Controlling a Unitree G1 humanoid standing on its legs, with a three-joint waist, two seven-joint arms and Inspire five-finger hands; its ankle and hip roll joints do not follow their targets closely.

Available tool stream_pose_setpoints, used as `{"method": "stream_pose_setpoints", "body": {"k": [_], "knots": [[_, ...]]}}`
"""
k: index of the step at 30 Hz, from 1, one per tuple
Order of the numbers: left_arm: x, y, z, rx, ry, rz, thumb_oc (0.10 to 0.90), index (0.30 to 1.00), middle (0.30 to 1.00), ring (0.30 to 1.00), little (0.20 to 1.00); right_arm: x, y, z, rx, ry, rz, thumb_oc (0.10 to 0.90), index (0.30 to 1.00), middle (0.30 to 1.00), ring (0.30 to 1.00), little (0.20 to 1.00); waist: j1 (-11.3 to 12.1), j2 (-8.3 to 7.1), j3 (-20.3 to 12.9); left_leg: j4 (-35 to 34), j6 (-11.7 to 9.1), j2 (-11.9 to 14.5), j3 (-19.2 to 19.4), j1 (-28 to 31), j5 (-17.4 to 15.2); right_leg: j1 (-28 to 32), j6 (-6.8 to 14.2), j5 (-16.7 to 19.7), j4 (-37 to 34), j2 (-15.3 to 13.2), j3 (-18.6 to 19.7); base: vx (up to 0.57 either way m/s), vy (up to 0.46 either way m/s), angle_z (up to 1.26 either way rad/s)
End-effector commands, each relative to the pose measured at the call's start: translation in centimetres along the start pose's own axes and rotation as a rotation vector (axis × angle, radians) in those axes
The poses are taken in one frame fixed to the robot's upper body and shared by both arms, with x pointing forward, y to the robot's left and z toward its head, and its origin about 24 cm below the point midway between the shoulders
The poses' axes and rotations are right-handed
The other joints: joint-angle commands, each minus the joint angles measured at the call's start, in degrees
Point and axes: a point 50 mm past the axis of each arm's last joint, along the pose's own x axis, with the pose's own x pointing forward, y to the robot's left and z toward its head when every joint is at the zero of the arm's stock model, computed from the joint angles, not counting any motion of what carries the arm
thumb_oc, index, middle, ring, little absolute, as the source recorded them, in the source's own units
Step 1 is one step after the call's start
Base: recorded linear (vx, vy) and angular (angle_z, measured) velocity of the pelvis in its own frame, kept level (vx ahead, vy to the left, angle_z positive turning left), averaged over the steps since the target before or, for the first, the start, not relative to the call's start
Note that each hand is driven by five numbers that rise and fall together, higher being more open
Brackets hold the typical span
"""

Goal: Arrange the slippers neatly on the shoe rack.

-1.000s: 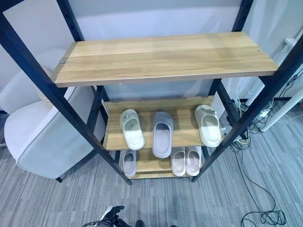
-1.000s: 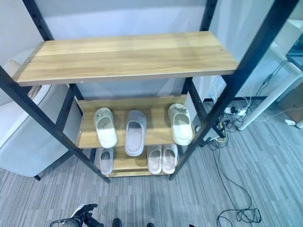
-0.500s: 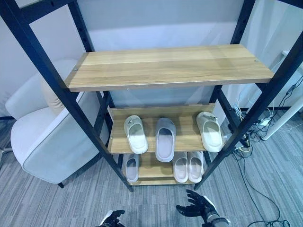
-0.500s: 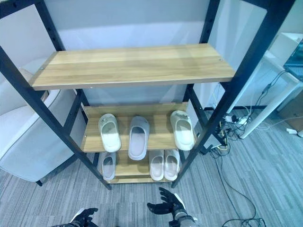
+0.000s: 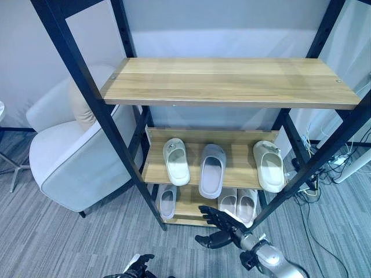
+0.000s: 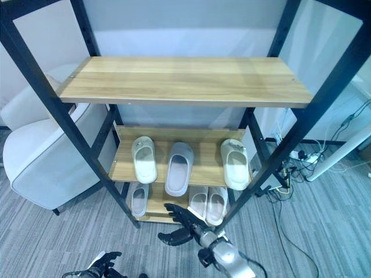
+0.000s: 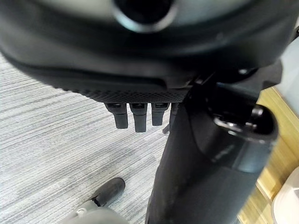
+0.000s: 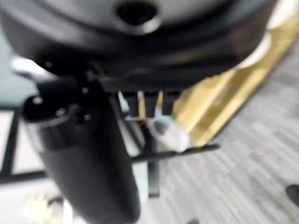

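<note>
My right hand's fingers (image 5: 210, 214) are spread wide and loose, the thumb held apart below them, and they hold nothing. That right hand (image 5: 219, 228) hangs low in front of the shoe rack (image 5: 87, 87), before its bottom shelf, touching no slipper. My left hand (image 5: 137, 267) is down by the grey carpet (image 5: 69, 243); its fingers (image 7: 134, 119) point straight out in a row with nothing in them.

On the middle shelf lie three slippers well apart: a cream slipper (image 5: 175, 160) at the left, a grey slipper (image 5: 212, 169) in the middle jutting over the front edge, and another cream slipper (image 5: 270, 164) at the right. On the bottom shelf a single pale slipper (image 5: 167, 200) lies at the left and a pair of pale slippers (image 5: 239, 204) side by side at the right. The top shelf (image 5: 232, 81) is bare wood. A white armchair (image 5: 69, 156) stands just beside the rack.
</note>
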Motion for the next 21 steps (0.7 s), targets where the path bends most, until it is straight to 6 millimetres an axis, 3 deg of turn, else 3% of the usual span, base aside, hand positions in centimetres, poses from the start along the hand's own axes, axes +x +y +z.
{"method": "stream_pose_setpoints", "body": {"k": [1,7,11,15,18,21], "knots": [[0.5,-0.1,1.5,0.088,-0.012,-0.05,0.8,0.9,0.9,0.9,0.9,1.0,-0.2,7.9,-0.067,-0.325,0.14,0.8,0.9,0.9,0.9,0.9,1.5,-2.05,0.8,0.2,-1.9,0.0,1.3,1.4,-4.3,-1.4,5.9,0.0,0.3,-3.0,-1.1,0.02,0.007,0.06],[0.4,-1.1,1.3,0.112,-0.009,-0.097,0.8,0.9,0.9,0.9,0.9,-0.2,-0.4,12.3,-0.167,-0.478,0.199,0.8,0.9,0.9,0.9,0.9,1.7,-2.38,0.6,0.2,-1.9,0.2,1.2,1.3,-4.4,-1.5,6.0,-0.1,0.3,-3.0,-1.3,0.03,0.009,0.03],[0.3,-1.6,0.7,0.091,0.011,-0.099,0.8,0.9,0.9,0.9,0.9,-1.9,-3.0,14.9,-0.321,-0.616,-0.095,0.8,0.9,0.9,0.9,0.9,1.6,-2.41,0.6,0.2,-1.7,0.2,1.1,0.9,-4.4,-1.8,6.2,0.1,0.3,-3.1,-1.5,0.04,0.015,0.02],[0.2,-1.7,0.4,0.07,0.02,-0.083,0.8,0.9,0.9,0.9,0.9,-3.7,-6.5,15.8,-0.539,-0.64,-0.499,0.8,0.9,0.9,0.9,0.9,2.1,-2.47,1.1,0.2,-1.3,0.0,0.4,0.1,-4.6,-2.4,6.2,0.1,0.3,-3.3,-2.0,0.04,0.017,0.05],[0.1,-1.7,0.3,0.069,0.021,-0.078,0.8,0.9,0.9,0.9,0.9,-4.1,-8.0,16.0,-0.505,-0.663,-0.646,0.8,0.9,0.9,0.9,0.9,2.7,-2.65,1.6,0.2,-1.1,-0.2,-0.1,-0.9,-4.4,-3.2,6.2,0.1,0.3,-3.3,-2.1,0.0,0.012,0.04],[0.1,-1.5,0.3,0.064,0.02,-0.073,0.8,0.9,0.9,0.9,0.9,-5.2,-9.1,16.8,-0.642,-0.667,-0.752,0.8,0.9,0.9,0.9,0.9,3.2,-2.85,1.8,0.2,-1.1,-0.3,-0.4,-1.5,-4.4,-3.7,6.3,0.0,0.3,-3.1,-2.3,0.01,0.005,0.04]]}}
